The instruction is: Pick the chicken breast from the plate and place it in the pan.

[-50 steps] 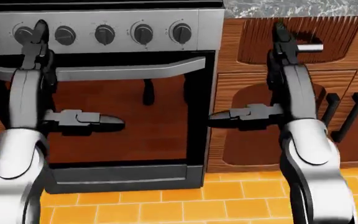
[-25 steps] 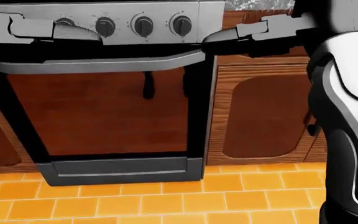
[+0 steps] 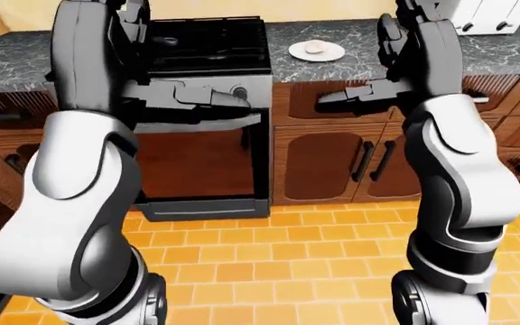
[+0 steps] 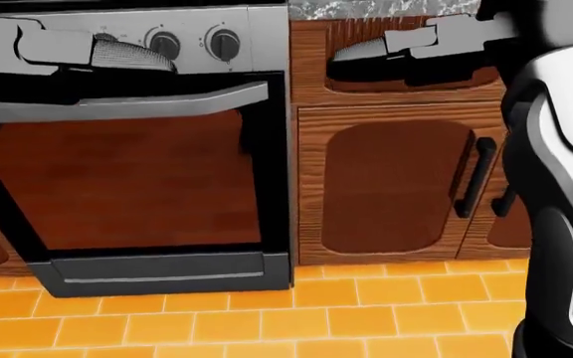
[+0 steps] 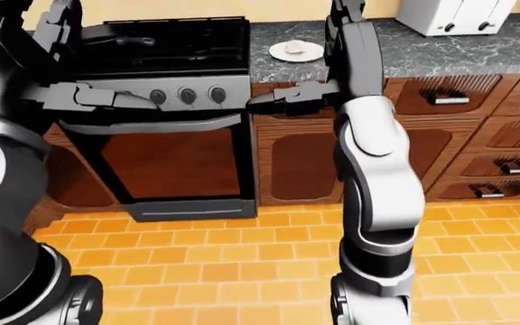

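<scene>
The chicken breast [image 3: 315, 46], a pale lump, lies on a white plate [image 3: 331, 54] on the dark stone counter just right of the stove. A dark pan [image 5: 120, 37] sits on the black stovetop, hard to make out against it. Both my hands are raised at about counter height, well short of the counter. In the eye views my left hand [image 3: 165, 64] shows over the stove and my right hand [image 3: 377, 64] just right of the plate. Each hand is open and empty, fingers up, with the thumb [image 4: 127, 52] jutting inward.
The oven [image 4: 127, 179] with its long door handle [image 4: 117, 104] and knobs fills the left of the head view. Wooden cabinet doors [image 4: 396, 186] and drawers [image 5: 504, 135] run to the right. A white toaster [image 5: 445, 15] stands on the counter at top right. Orange floor tiles [image 3: 278, 257] lie below.
Both arms have risen in the head view, the thumbs now near its top. The whole picture has shifted left, so the camera has moved right; cabinet doors now show.
</scene>
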You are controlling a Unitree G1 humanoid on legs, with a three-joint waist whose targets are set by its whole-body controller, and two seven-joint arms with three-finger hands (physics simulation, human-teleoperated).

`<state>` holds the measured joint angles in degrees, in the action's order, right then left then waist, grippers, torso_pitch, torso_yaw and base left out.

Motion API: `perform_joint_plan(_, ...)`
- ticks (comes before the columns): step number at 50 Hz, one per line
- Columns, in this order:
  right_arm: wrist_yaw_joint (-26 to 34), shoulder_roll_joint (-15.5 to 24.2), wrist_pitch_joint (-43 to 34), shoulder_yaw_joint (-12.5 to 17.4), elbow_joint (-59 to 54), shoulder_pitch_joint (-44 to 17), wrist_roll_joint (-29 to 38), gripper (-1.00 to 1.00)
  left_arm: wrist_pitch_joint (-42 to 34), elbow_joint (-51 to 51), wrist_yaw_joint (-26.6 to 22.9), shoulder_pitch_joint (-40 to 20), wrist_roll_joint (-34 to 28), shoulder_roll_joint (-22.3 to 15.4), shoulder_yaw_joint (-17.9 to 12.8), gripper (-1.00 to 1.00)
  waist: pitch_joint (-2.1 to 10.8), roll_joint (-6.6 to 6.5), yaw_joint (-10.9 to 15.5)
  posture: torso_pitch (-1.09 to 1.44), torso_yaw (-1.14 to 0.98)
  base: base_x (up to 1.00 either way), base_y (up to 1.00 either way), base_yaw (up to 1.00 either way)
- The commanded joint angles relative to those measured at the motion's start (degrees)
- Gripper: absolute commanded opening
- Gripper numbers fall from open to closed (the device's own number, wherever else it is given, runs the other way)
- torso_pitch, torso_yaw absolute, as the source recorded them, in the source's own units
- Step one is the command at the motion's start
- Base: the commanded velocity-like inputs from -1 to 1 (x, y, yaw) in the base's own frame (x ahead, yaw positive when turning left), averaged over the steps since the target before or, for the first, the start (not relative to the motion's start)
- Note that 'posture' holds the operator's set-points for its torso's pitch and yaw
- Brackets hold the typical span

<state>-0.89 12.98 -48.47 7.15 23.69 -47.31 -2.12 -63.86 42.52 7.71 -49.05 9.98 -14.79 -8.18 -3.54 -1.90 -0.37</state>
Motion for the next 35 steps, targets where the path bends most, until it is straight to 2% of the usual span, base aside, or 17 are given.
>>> perform_joint_plan(1,0.2,0.0,1.8,-0.5,1.7,-1.9,-0.3,1.00,0.9,0.9,0.6,-1.1,-0.5,-0.5,-1.1,1.00,0.63,-0.78,0.1,0.00,0.00,0.00,-0.63,0.00)
perform_joint_plan(2,0.1,0.0,1.9,-0.5,1.7,-1.9,-0.2,1.00,0.8,0.9,0.7,-1.2,-0.4,-0.5,-1.2,1.00,0.83,-3.66,0.1,0.00,0.00,0.00,-0.64,0.00)
perform_joint_plan(5,0.2,0.0,2.6,-0.8,1.3,-1.6,0.1,1.00,1.1,0.8,0.9,-1.0,-0.3,-0.4,-1.2,1.00,1.47,-2.14,0.6,0.00,0.00,0.00,-0.49,0.00)
perform_joint_plan(9,0.6,0.0,2.5,-1.1,1.8,-1.7,0.6,1.00,1.2,0.9,1.2,-0.9,0.1,-0.3,-1.3,1.00,0.75,4.85,1.4,0.00,0.00,0.00,-0.01,0.00)
perform_joint_plan(10,0.7,0.0,2.4,-1.3,2.0,-1.8,0.8,1.00,1.3,0.8,1.3,-0.9,0.2,-0.3,-1.3,1.00,1.02,4.84,2.2,0.00,0.00,0.00,0.00,0.00)
perform_joint_plan(11,1.0,-0.1,2.5,-1.4,2.1,-1.8,1.0,1.00,1.3,0.8,1.3,-0.9,0.3,-0.3,-1.3,1.00,-0.12,3.80,1.5,0.00,0.00,0.00,0.00,0.00)
perform_joint_plan(15,1.4,-0.5,3.0,-1.3,1.9,-1.7,1.2,1.00,1.5,0.7,1.7,-0.9,0.9,-0.4,-1.6,1.00,0.92,0.90,1.1,0.00,0.00,0.00,0.00,0.00)
perform_joint_plan(17,1.6,-0.5,2.4,-1.3,2.4,-1.8,1.3,1.00,1.2,1.0,1.9,-1.0,1.2,-0.4,-1.6,1.00,0.92,1.24,0.6,0.00,0.00,0.00,0.00,0.00)
perform_joint_plan(18,1.7,-0.5,2.6,-1.2,2.6,-1.8,1.2,1.00,1.2,1.0,2.0,-1.0,1.4,-0.4,-1.7,1.00,2.69,1.04,0.5,0.00,0.00,0.20,0.00,0.00)
perform_joint_plan(21,2.1,-0.3,2.8,-1.6,2.5,-1.6,2.0,1.00,1.2,1.1,2.2,-1.0,1.7,-0.6,-1.7,1.00,-2.47,1.21,0.8,0.00,0.00,0.74,0.00,0.00)
perform_joint_plan(23,2.2,-0.4,2.8,-1.7,2.4,-1.5,2.3,1.00,1.2,1.1,2.3,-1.0,1.9,-0.7,-1.7,1.00,-3.41,2.49,1.2,0.00,0.00,1.00,0.00,0.00)
perform_joint_plan(26,2.5,-0.6,2.9,-1.8,2.1,-1.6,2.9,1.00,1.3,1.1,2.5,-1.0,2.1,-0.7,-1.8,1.00,-1.84,3.73,2.4,0.00,0.00,0.99,0.00,0.00)
perform_joint_plan(28,2.7,-0.7,3.1,-1.6,2.0,-1.4,3.1,1.00,1.4,1.0,2.7,-0.9,2.2,-0.8,-1.6,1.00,-0.75,6.51,2.9,0.00,0.00,1.00,0.00,0.00)
perform_joint_plan(29,2.7,-0.7,3.0,-1.6,2.0,-1.5,3.2,1.00,1.5,0.9,2.7,-0.9,2.2,-0.8,-1.6,1.00,1.07,9.44,2.9,0.00,0.00,0.93,0.00,0.00)
perform_joint_plan(30,2.7,-0.8,2.8,-1.6,1.9,-1.5,3.3,1.00,1.5,0.9,2.7,-0.9,2.3,-0.8,-1.6,1.00,-1.08,7.33,2.9,0.00,0.00,0.78,0.00,0.00)
perform_joint_plan(32,2.6,-0.9,2.4,-1.7,1.9,-1.6,3.5,1.00,1.6,0.9,2.8,-0.8,2.3,-0.9,-1.6,1.00,0.91,6.70,2.6,0.00,0.00,0.57,0.00,0.00)
perform_joint_plan(35,2.7,-1.0,2.1,-1.8,1.8,-1.7,4.0,1.00,1.9,0.7,2.8,-0.6,2.2,-0.9,-1.3,1.00,1.68,5.31,1.8,0.00,0.00,0.11,0.00,0.00)
